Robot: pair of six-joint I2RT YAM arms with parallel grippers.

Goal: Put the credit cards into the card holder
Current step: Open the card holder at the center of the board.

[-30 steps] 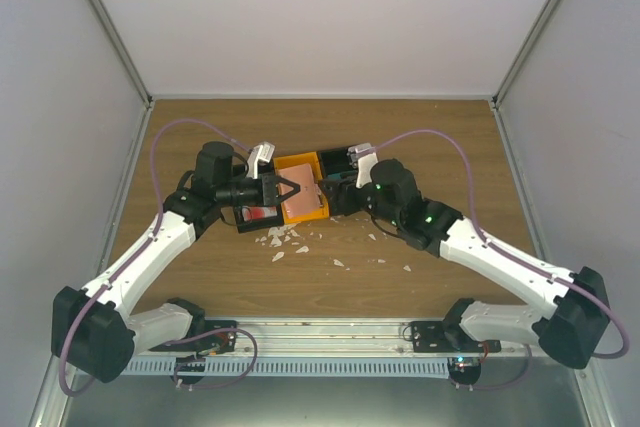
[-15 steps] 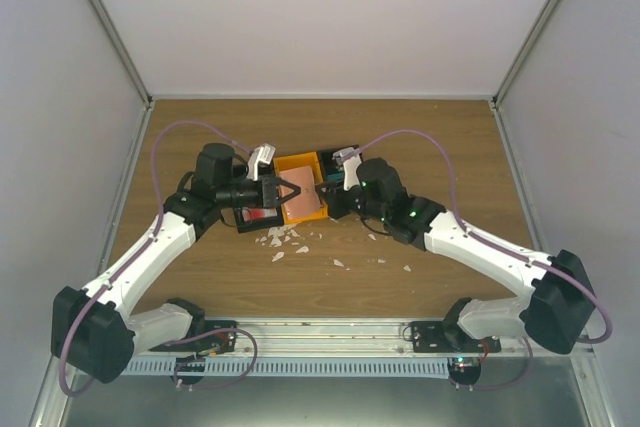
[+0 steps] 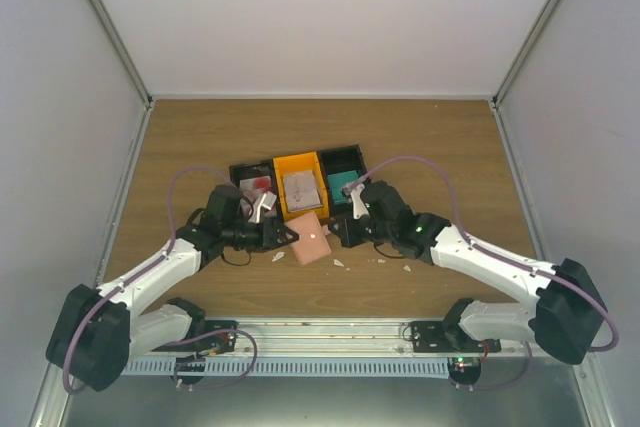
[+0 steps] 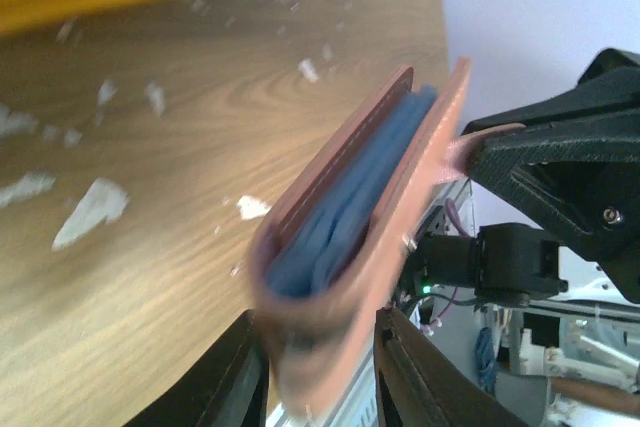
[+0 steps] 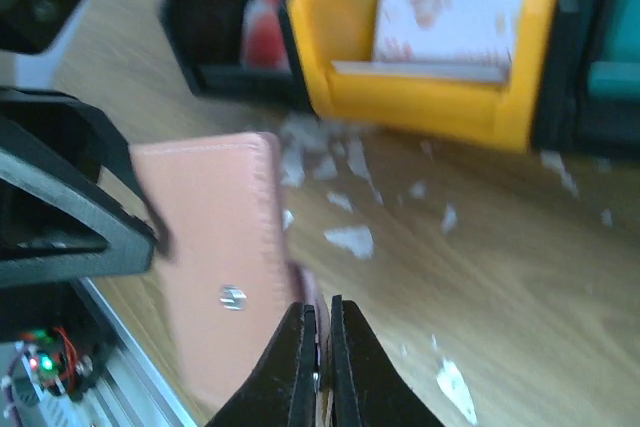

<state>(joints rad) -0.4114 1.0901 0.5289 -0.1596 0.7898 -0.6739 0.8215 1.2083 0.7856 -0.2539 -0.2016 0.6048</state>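
Note:
The reddish-brown card holder (image 3: 311,238) hangs between both grippers, just in front of the bins. In the left wrist view the card holder (image 4: 360,197) stands slightly agape, its blue pockets showing. My left gripper (image 4: 318,319) has the fold between its jaws, which stand open around it. My right gripper (image 5: 318,305) is shut on the edge of one flap of the card holder (image 5: 210,267). White cards with red blobs (image 3: 256,186) lie in the left black bin. A pale card (image 3: 302,187) lies in the orange bin. A teal card (image 3: 343,182) lies in the right black bin.
The three bins form a row behind the grippers, with the orange bin (image 3: 284,197) in the middle. White paper scraps (image 3: 340,263) are scattered on the wooden table (image 3: 440,147) in front of them. Side walls close off the table left and right.
Both grippers have come from above the orange bin toward the near side, bringing the card holder with them. The right gripper has shut on its flap. The left jaws have widened.

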